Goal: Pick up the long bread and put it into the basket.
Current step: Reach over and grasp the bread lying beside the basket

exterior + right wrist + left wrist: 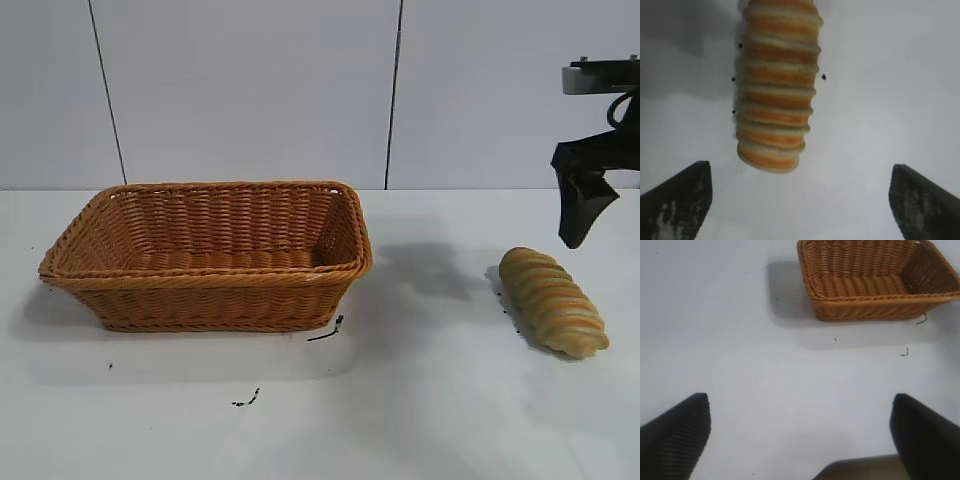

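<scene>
Nearest me, my right hand (800, 200) hangs above the surface (430, 400) with its fingers (677, 200) spread wide and nothing between them; the bread (776, 85) lies just ahead of the tips, its long axis running straight away from me. From outside, this hand (582, 215) sits up high, just short of the near end of the bread (553, 300), fingers pointing down, not touching it. The risk I see is the approach: if I drop as I am, I would likely close on the rounded near end alone, and the ridged loaf could squirt out or roll; I should come further over its middle first. The carry could also clip the rim if I travel low. My left hand (800, 440) is parked wide too, over bare surface, holding nothing. Farthest off, well apart from the bread, the basket (210, 270) stands upright and, as far as I can make out, has nothing in it.
</scene>
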Robot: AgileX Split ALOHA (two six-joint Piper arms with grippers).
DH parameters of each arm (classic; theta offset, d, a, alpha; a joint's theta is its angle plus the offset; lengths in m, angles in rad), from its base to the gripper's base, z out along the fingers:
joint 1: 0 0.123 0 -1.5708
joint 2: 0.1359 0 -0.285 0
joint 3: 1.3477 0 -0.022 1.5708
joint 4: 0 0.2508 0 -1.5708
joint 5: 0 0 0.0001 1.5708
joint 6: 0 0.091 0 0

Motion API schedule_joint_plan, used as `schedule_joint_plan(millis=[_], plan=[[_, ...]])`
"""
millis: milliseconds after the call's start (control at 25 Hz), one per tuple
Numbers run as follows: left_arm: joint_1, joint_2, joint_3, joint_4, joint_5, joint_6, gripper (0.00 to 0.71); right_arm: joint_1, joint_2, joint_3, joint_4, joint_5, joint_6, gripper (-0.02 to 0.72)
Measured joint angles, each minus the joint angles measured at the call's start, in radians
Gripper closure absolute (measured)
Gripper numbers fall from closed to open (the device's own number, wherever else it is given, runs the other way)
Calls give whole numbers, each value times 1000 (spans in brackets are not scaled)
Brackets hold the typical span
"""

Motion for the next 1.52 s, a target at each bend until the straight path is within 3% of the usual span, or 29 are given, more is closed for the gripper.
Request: schedule_joint_plan(millis=[560, 1200, 1520], plan=[[0, 0, 0, 0, 0, 0, 12, 0, 212, -41, 12, -52, 10, 15], [0, 0, 0, 0, 0, 0, 12, 0, 223, -42, 12, -65, 10, 19], [0, 0, 0, 0, 0, 0, 12, 0, 247, -42, 11, -52, 7, 72]])
